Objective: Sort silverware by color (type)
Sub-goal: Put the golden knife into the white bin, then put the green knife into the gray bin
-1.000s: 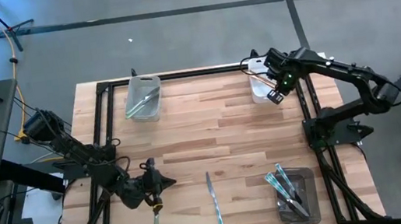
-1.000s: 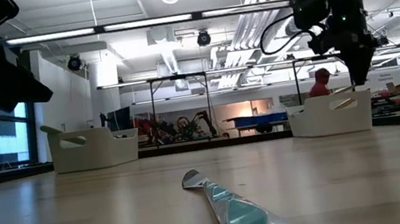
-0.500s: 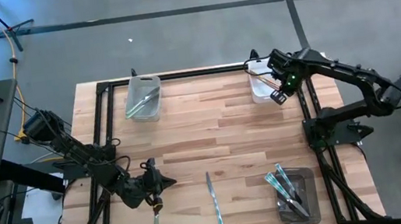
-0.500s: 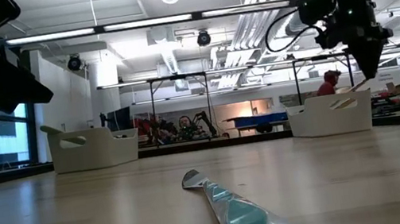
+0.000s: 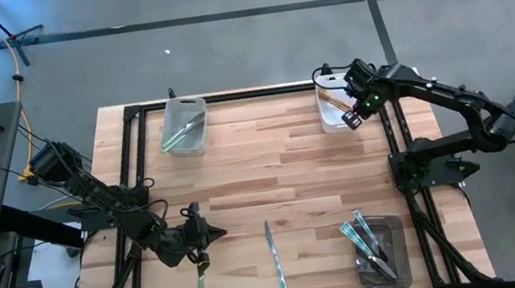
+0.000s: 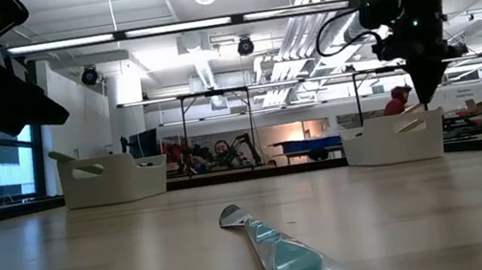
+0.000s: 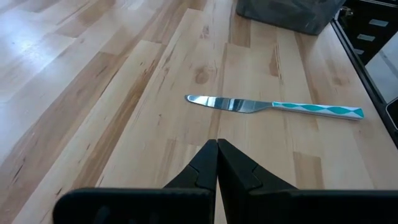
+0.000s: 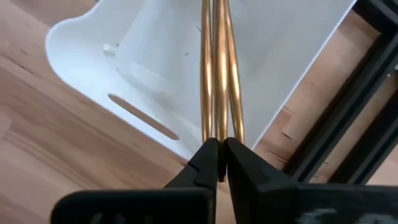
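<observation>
I can't see the far ends of the gold utensils (image 8: 216,68), which run off my right wrist view. The teal-handled knife (image 6: 290,263) is cut off by the low view's bottom edge.

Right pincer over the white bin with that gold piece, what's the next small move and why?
Probably open the right pincer and let go. It is shut on the gold utensil, whose length already reaches into the white bin at the table's far right corner, so a release should drop it inside. The left pincer waits shut near the blue-handled knife.

Right gripper (image 5: 352,119) jaws pinched shut, arm reaching far; left gripper (image 5: 218,233) closed, low
</observation>
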